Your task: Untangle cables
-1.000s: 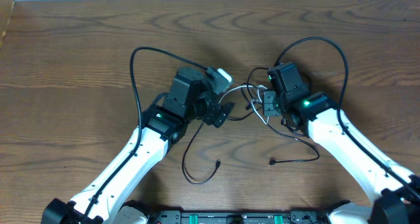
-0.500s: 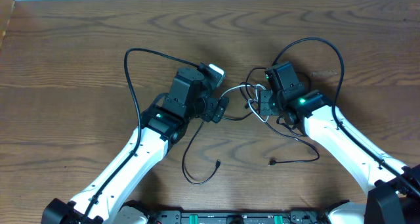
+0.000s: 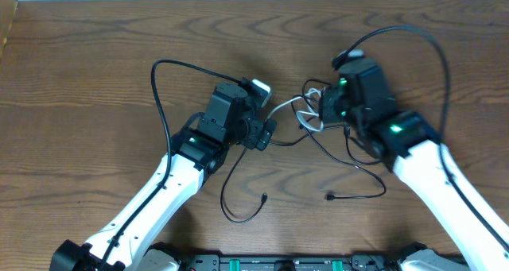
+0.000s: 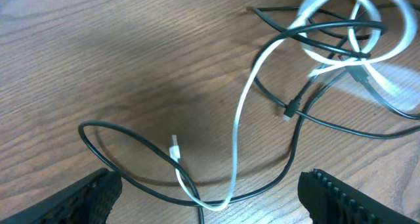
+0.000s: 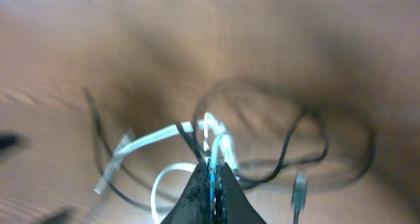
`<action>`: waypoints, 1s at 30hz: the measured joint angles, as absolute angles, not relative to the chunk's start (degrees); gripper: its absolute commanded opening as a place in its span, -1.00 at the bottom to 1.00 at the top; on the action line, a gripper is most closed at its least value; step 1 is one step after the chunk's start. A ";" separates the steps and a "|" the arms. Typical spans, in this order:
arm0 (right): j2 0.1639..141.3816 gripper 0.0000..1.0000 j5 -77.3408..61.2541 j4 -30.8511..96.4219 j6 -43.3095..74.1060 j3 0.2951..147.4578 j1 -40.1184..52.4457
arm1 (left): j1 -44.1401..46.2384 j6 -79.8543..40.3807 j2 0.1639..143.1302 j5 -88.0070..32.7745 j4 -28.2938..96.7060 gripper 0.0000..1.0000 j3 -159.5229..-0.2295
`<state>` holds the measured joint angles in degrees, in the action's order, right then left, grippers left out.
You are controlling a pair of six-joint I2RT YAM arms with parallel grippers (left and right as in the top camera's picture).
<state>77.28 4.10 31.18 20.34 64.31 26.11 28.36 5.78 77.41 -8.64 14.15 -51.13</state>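
Left wrist: one white cable [image 4: 237, 129], two-plus black cables [image 4: 131, 132], tangled.

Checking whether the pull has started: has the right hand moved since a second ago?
Yes. The right hand, shut on the white cable, has shifted away from the loose black plug, toward the table's far edge.
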 measured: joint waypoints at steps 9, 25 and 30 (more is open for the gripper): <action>66.17 -0.98 9.23 30.83 15.46 68.60 23.79 | 28.36 5.78 77.41 -8.64 14.17 0.82 -51.13; 61.19 -0.98 24.67 27.49 5.06 68.60 18.48 | 28.34 5.78 77.41 -8.64 15.59 0.82 -51.13; 60.18 -0.98 30.89 22.33 -0.08 68.60 18.33 | 28.36 5.78 77.41 -8.64 15.92 0.82 -51.13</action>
